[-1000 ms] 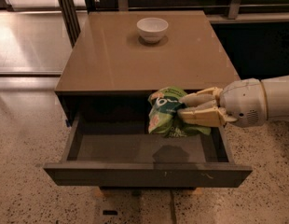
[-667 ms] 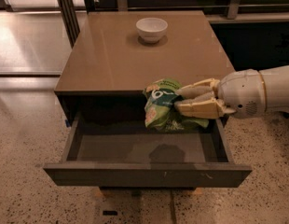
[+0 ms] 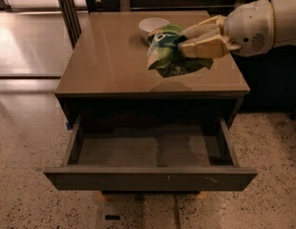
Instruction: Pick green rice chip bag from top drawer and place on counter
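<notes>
Well, just the one camera view. Had the green rice chip bag [image 3: 167,51] pinched in clenched jaws over the front right of the worktop [image 3: 105,56], probably lined up for setting down. Showed the top drawer [image 3: 148,178] pulled open below. Hid part of the white bowl [image 3: 150,25] behind the bag; couldn't make out any contact with worktop.

Gripper [image 3: 183,41] clamping green rice chip bag [image 3: 166,54] over counter [image 3: 105,56], top drawer [image 3: 148,178] open, white bowl [image 3: 149,25] behind
</notes>
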`<state>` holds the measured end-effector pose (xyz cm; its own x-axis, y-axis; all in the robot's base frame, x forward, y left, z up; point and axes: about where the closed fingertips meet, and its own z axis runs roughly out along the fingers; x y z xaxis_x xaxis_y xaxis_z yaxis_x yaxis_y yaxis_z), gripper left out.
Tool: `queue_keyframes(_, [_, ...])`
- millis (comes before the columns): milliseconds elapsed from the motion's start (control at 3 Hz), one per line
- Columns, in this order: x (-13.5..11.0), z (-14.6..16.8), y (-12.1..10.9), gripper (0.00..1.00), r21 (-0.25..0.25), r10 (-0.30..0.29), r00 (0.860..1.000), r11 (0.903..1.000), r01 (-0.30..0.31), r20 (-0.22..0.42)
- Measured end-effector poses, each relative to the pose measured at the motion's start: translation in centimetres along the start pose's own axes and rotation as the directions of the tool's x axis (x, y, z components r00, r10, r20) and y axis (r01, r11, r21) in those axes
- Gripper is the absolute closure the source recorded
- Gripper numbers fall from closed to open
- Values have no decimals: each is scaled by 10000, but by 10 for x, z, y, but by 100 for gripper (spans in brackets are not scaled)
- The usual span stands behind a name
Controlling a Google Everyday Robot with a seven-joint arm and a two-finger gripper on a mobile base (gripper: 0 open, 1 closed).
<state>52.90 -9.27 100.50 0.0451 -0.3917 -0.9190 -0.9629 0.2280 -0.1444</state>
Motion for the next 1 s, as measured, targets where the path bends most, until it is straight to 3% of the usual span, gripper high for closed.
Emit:
queue_keyframes(333, [-6,3,-48,100,340,-64,9995,9994,74,-296])
queue_keyframes(1000, [27,17,-108,100,820,545,9977,9953,-511,-409])
